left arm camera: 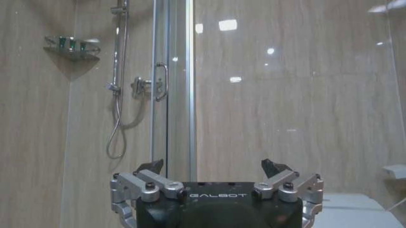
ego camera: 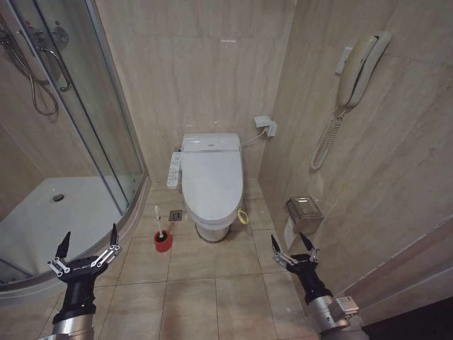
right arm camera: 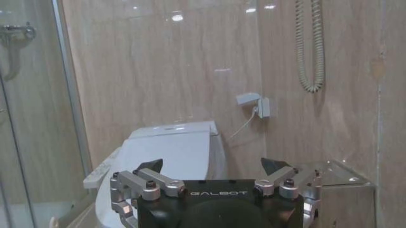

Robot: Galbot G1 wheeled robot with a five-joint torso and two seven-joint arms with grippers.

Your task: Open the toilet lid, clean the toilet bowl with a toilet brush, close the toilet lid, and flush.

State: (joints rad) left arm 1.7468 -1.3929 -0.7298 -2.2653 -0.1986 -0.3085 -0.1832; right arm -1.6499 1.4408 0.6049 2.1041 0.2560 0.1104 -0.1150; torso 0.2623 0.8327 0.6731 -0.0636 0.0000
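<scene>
The toilet lid (ego camera: pixel 211 178) is lying shut over the bowl against the far wall. The toilet brush (ego camera: pixel 158 221) is standing in its red holder (ego camera: pixel 163 242) on the floor, just left of the pedestal. The left claw (ego camera: pixel 88 242) and right claw (ego camera: pixel 291 245) are both hanging spread and empty, well short. Risk: the lid's small yellow-green loop (ego camera: pixel 243 216) is offering a poor grab, so a claw is likely slipping off it.

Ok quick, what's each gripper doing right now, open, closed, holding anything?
Left gripper: jaws open, holding nothing, low near the shower.
Right gripper: jaws open, holding nothing, low by the right wall.
</scene>
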